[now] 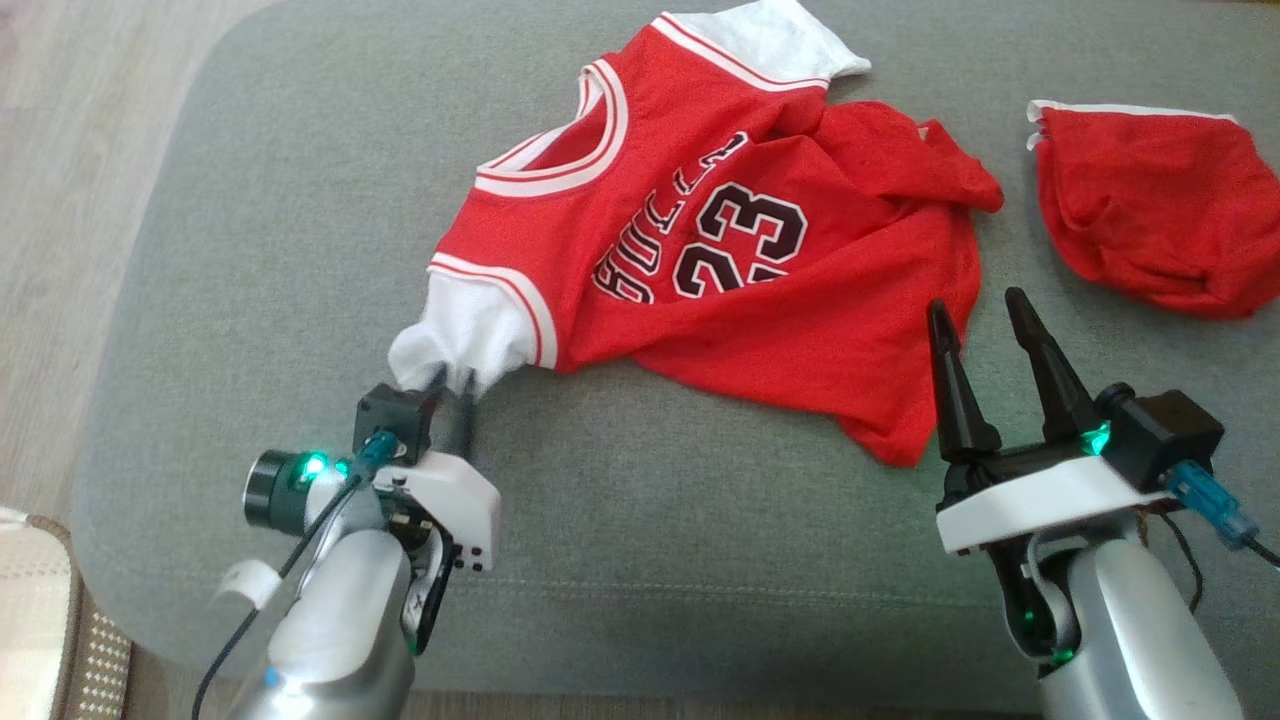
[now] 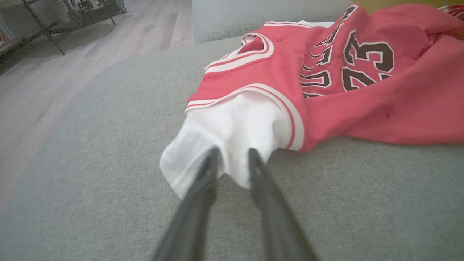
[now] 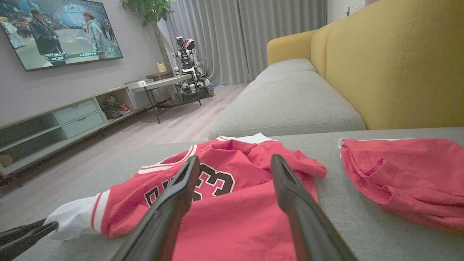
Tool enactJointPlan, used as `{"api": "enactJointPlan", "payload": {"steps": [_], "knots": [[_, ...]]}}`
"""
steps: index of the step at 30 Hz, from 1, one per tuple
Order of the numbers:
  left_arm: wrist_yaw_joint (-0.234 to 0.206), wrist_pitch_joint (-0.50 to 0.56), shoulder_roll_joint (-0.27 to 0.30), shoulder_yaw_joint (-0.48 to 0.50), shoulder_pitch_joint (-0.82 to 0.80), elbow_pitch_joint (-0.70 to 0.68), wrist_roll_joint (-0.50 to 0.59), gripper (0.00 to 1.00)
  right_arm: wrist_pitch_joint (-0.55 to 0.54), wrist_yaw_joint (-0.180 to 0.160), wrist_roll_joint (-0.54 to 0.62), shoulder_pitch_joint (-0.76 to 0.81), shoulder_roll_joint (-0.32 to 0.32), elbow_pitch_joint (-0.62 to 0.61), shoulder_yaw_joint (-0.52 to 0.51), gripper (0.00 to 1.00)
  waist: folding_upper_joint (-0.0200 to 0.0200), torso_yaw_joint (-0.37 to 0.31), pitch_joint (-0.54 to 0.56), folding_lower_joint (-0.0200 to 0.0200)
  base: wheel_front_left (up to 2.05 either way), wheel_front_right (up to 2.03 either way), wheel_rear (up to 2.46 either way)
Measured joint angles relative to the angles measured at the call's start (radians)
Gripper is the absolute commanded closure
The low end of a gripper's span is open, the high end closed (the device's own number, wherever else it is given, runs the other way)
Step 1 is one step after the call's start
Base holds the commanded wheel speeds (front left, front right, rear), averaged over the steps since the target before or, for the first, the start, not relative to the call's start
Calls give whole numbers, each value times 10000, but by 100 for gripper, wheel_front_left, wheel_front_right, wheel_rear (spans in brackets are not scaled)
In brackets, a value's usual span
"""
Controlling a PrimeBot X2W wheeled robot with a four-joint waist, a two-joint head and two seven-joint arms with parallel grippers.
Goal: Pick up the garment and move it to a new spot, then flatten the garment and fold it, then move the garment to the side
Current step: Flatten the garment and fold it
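red jersey, right wrist view's television

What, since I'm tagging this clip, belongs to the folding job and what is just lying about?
Job:
red number 23 jersey
its white sleeve, at the tips of the left gripper
right gripper, open, by the jersey's hem

Lying about:
second crumpled red garment, apart on the grey cushion
yellow sofa back
television
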State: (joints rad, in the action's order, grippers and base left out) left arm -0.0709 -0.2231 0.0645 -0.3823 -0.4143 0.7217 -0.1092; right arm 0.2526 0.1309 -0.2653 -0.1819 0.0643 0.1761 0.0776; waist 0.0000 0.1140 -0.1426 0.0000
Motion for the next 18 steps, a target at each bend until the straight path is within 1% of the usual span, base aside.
{"api": "enactJointPlan", "payload": {"steps": [5, 9, 12, 13, 18], "knots": [[-127, -132, -33, 155, -12, 73, -339, 0, 0, 0, -6, 0, -4, 44, -48, 0, 0, -84, -24, 0, 0, 0, 0], [-360, -253, -48, 671, -6, -543, -675, 0, 0, 0, -13, 2, -12, 84, -128, 0, 0, -61, -18, 0, 0, 0, 0], [-516, -255, -42, 1124, 47, -1762, -763, 0, 0, 0, -13, 29, -19, 188, -171, 0, 0, -3, 6, 0, 0, 0, 0], [-531, -265, -46, 1432, 202, -2700, -784, 0, 0, 0, -6, 76, -27, 362, -209, 0, 0, 41, 52, 0, 0, 0, 0], [-568, -265, -58, 2136, 1377, -4318, -784, 0, 0, 0, 15, 121, -31, 633, -366, 0, 0, 111, 153, 0, 0, 0, 0]]}}
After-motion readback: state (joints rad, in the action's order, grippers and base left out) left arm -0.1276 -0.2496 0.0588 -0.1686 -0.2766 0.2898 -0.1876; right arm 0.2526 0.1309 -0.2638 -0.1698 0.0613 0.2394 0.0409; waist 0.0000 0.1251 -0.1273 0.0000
